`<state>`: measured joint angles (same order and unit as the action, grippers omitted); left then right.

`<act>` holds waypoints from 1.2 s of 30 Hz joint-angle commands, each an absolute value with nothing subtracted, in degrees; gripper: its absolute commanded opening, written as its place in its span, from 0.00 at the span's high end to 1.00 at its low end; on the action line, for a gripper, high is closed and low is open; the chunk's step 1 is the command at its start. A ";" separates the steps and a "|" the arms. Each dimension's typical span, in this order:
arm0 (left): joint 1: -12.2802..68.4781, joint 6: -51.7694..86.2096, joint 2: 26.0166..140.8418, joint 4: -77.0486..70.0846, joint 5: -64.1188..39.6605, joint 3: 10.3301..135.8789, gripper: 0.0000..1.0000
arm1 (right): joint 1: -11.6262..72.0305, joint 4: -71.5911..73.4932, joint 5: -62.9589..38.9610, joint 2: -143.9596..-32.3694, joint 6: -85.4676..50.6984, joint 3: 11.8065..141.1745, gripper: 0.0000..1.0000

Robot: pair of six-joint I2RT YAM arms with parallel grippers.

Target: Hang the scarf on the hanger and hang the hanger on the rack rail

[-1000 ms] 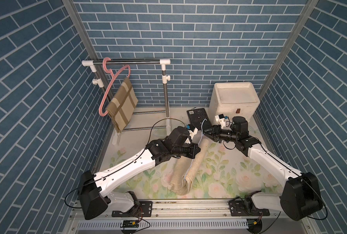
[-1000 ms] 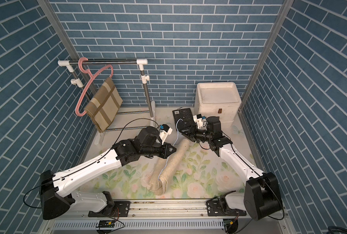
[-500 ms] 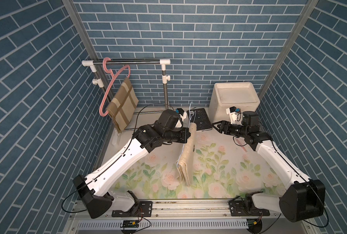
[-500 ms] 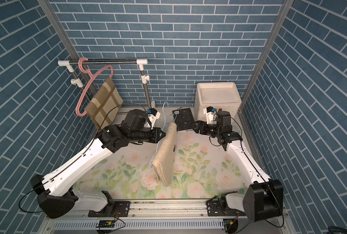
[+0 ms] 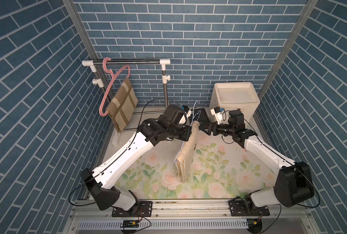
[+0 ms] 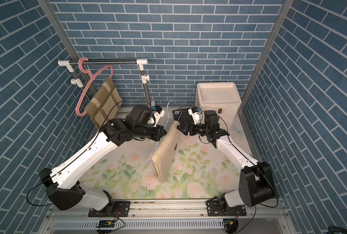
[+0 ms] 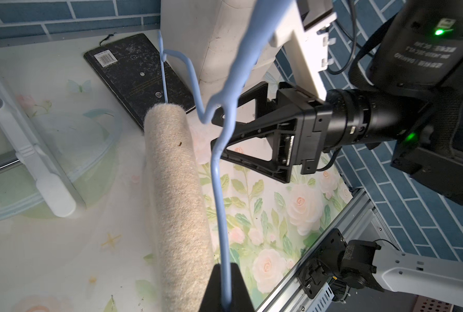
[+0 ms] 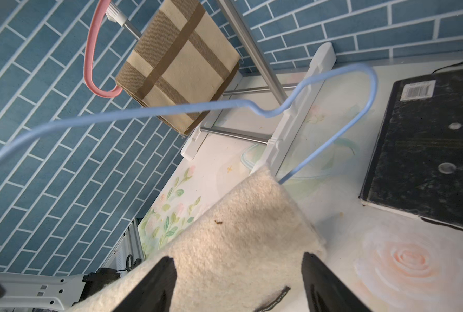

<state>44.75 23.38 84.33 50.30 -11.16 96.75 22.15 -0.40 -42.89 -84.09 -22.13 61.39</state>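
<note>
Scarf [image 5: 186,150]: beige, draped over blue hanger [image 7: 249,54], lower end near table [image 5: 219,172].
Left claw [image 7: 226,286]: clamped on hanger wire.
Right claw [image 8: 238,258]: jaws apart, both to the right of scarf's top fold, no grip.

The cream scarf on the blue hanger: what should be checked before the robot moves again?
1. Left claw shut on the hanger: ok.
2. Scarf draped over the hanger's bar: ok.
3. Right claw open and off the scarf: ok; a gap shows in the left wrist view.
4. Free rail beside the pink hanger: ok.
5. Scarf's lower end off the table: cannot tell.
</note>
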 commanded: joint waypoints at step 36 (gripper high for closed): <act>44.47 20.04 80.84 46.11 -13.64 95.27 1.00 | 18.16 18.39 -63.51 -98.15 -30.20 66.58 1.00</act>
<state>44.75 20.95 82.83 48.90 -13.15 95.46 18.31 17.98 -62.48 -97.60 -31.18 64.75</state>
